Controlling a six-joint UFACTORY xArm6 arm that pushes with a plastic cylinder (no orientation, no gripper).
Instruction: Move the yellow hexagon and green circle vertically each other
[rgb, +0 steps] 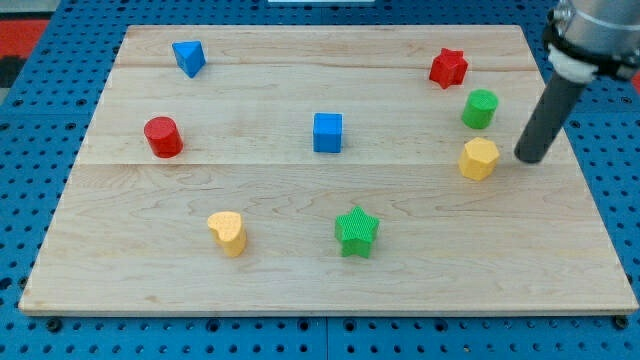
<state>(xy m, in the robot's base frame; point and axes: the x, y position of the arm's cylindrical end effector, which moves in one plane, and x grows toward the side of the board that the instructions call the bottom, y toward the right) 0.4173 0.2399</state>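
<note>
Pale wooden surface (300, 250) carries the blocks; no claw exists here, only my tip (531, 157), just right of the yellow hexagon (479, 158). Green circle (480, 108) stands directly above it toward the view's top. Both look light, rigid and slick, so I judge pushing flat-on against a side face best.

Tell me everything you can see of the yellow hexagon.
The yellow hexagon is a short six-sided block, plain matte yellow like plastic, standing flat side up on the wooden board near the view's right. The green circle stands just above it in the view, with a small gap between them. My tip is just to its right, close but apparently not touching. Nothing else is near it.
</note>
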